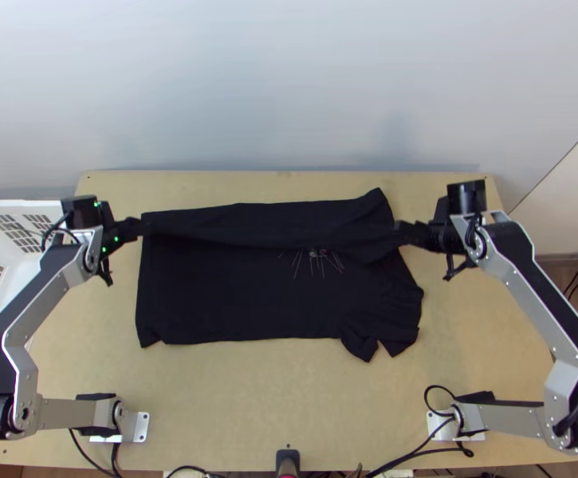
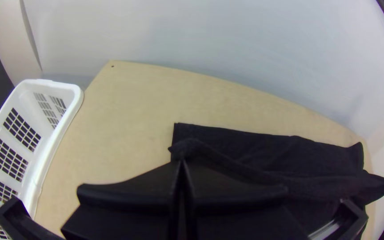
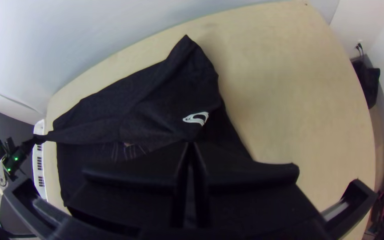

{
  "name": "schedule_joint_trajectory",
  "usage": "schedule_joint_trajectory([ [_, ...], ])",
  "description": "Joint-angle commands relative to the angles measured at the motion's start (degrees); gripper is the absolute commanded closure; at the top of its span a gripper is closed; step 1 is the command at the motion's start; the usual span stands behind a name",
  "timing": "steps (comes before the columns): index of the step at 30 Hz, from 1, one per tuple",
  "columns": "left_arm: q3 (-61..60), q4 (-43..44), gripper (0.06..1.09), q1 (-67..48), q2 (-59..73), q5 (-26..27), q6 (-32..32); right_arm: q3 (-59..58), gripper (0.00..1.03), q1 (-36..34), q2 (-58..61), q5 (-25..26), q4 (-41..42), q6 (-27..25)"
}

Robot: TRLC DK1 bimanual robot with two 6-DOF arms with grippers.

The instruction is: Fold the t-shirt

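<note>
Fingers closed, our left gripper (image 2: 182, 162) and right gripper (image 3: 191, 144) pinched opposite ends of a taut strip of the black t-shirt (image 1: 209, 295), which otherwise lay mostly spread on the bench (image 1: 241, 414). We judged the folding barely begun: that raised strip needed laying down, with further folds left. Our left arm (image 1: 48, 301) and right arm (image 1: 528, 307) stood bent at either side, grippers facing inward.

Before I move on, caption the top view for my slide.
Left gripper and right gripper hold a fold of the black t-shirt between them.
</note>
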Motion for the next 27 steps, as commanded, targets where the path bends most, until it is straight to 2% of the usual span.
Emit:
schedule_joint_trajectory([
  [1, -5.75, 1.11, 1.04, -0.07, -3.15, 0.02, -0.80, -6.54, 1.00, 0.05, -3.29, -0.05, -0.12, -0.29],
  [2, -6.11, 1.11, 1.04, -0.07, -3.24, 0.02, -0.80, -6.90, 0.96, -0.04, -3.29, -0.05, -0.03, -0.21],
  [3, -6.28, 1.11, 1.02, -0.07, -3.24, 0.02, -0.89, -7.25, 0.81, -0.04, -3.56, -0.05, -0.12, -0.21],
  [4, -6.54, 1.11, 0.90, -0.07, -3.33, 0.02, -1.07, -7.69, 0.58, -0.04, -4.00, -0.05, -0.12, 0.23],
  [5, -6.63, 1.03, 0.72, -0.07, -3.42, 0.02, -1.33, -8.21, 0.35, 0.05, -4.52, -0.05, 0.06, 0.85],
  [6, -6.63, 0.23, 0.57, -0.07, -3.24, 0.02, -1.77, -8.48, 0.17, 0.05, -4.79, -0.05, 0.06, 1.02],
  [7, -6.37, -1.08, 0.44, 0.02, -2.80, 0.02, -2.30, -8.65, 0.08, 0.22, -4.88, -0.05, 0.06, 1.29],
  [8, -5.93, -3.11, 0.36, -0.07, -2.45, 0.02, -2.56, -8.65, 0.05, 0.31, -5.23, -0.05, 0.06, 1.38],
  [11, -6.81, -5.21, 0.25, -0.33, -3.33, 0.02, -4.23, -8.57, 0.04, 0.22, -6.19, -0.05, 0.23, 1.46],
  [13, -7.69, -7.68, 0.21, -0.68, -4.74, 0.02, -4.67, -8.57, 0.04, 0.05, -7.07, -0.05, 0.23, 1.46],
  [17, -10.68, -12.42, 0.20, -0.77, -9.75, 0.11, -3.62, -8.74, 0.04, -0.04, -9.09, -0.05, -0.73, 1.38],
  [24, -14.02, -26.40, 0.20, -0.16, -20.29, 0.73, 4.56, -8.48, 0.04, 0.84, -12.52, -0.57, -8.03, -0.47],
  [27, -15.77, -31.41, 0.20, -0.24, -24.86, 1.78, 6.84, -10.15, 0.04, 1.36, -15.25, -0.66, -8.55, -1.35],
])
